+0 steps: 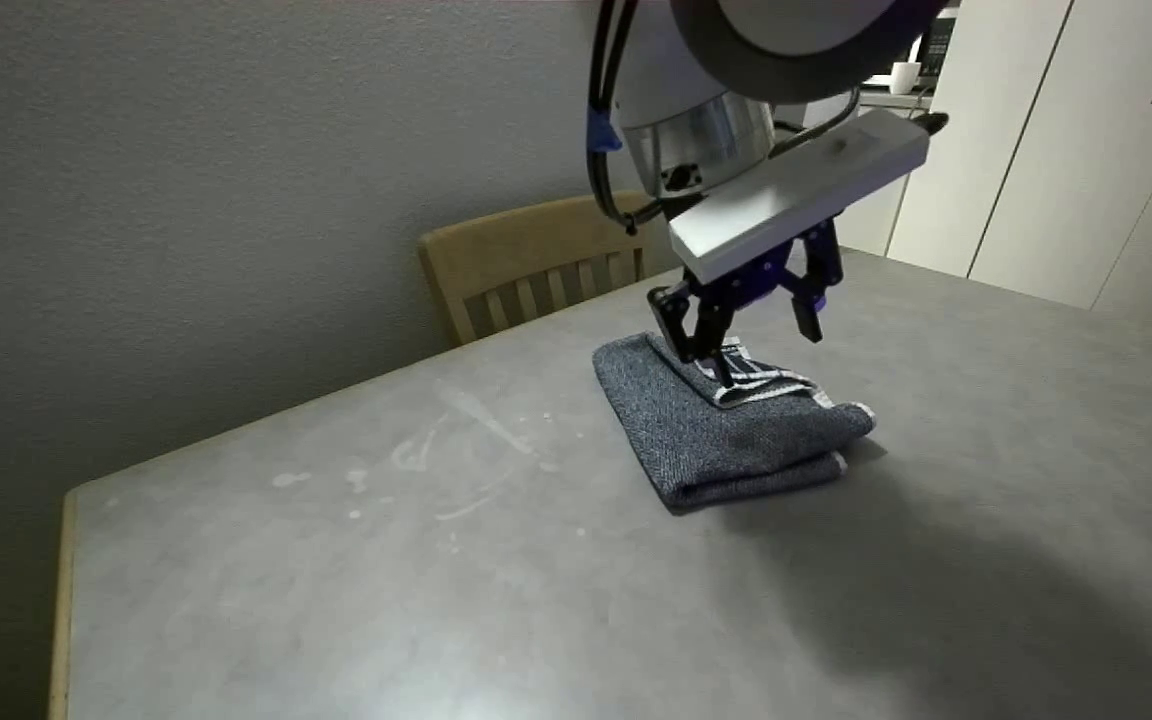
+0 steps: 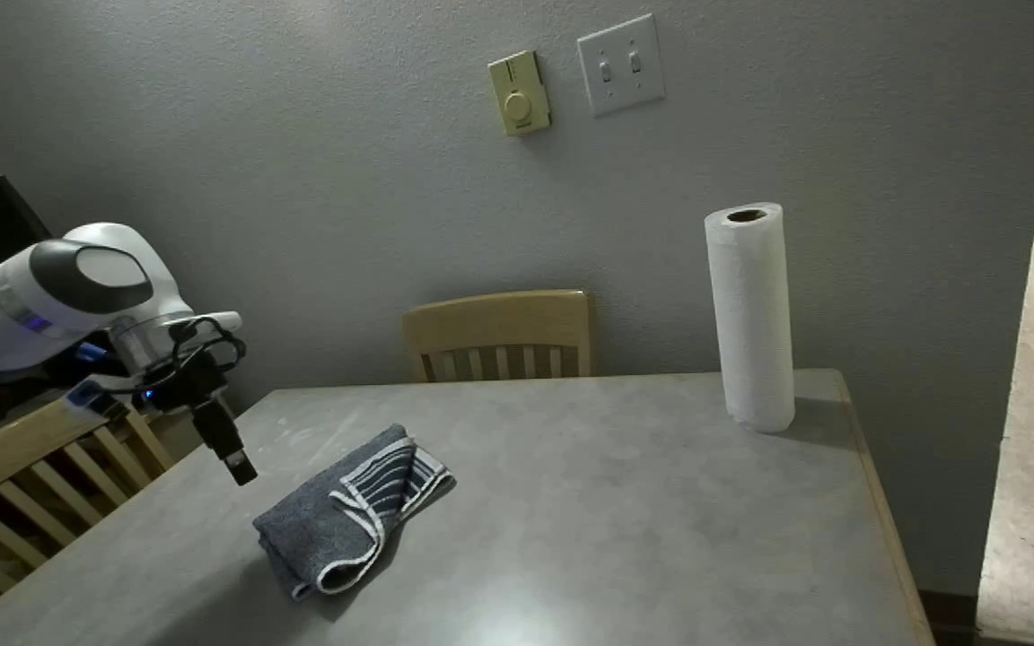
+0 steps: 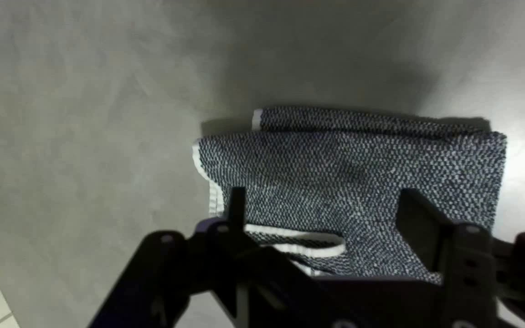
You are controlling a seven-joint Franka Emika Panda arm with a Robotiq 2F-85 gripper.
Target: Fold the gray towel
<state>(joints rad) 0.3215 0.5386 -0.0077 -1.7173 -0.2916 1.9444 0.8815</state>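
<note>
The gray towel lies folded into a compact, layered bundle on the table. Its white hem and white-striped part show along one side, where the layers curl and gape a little. In the wrist view the towel fills the space beneath my gripper, whose fingers are wide apart with no cloth pinched between them. An exterior view has the open gripper hanging over the towel's hemmed side. From another angle the gripper appears raised off the table, apart from the towel. Part of the hem is hidden behind the fingers in the wrist view.
A paper towel roll stands upright near the table's far corner. One wooden chair is against the table by the wall, and another chair stands near the arm. The gray table carries pale smudges beside the towel.
</note>
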